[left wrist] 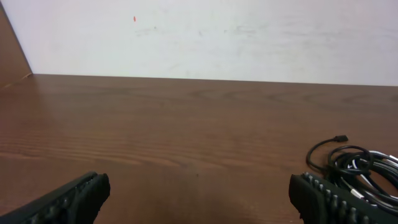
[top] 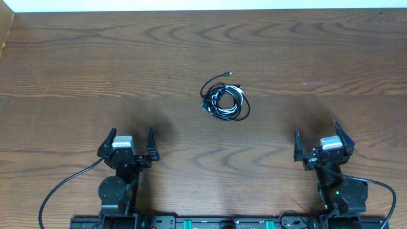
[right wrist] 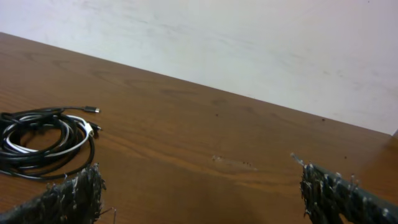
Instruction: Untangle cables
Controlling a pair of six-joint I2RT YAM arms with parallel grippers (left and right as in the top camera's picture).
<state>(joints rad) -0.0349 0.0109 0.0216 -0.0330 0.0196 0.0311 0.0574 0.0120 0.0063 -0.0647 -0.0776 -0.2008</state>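
**Cables bundled mid-table, both grippers wide**

We see the cables (top: 223, 102) as one coiled bundle just above centre of the overhead frame: black loops w/ a white cord mixed in, one plug end poking toward the top. Left gripper (top: 132, 133) sits lower left and right gripper (top: 316, 130) lower right. Both have fingers spread apart, well clear of the bundle. In the left wrist view the bundle lies at the lower right edge; in the right wrist view, at the left edge. The cables rest on the wood table (top: 76, 63).
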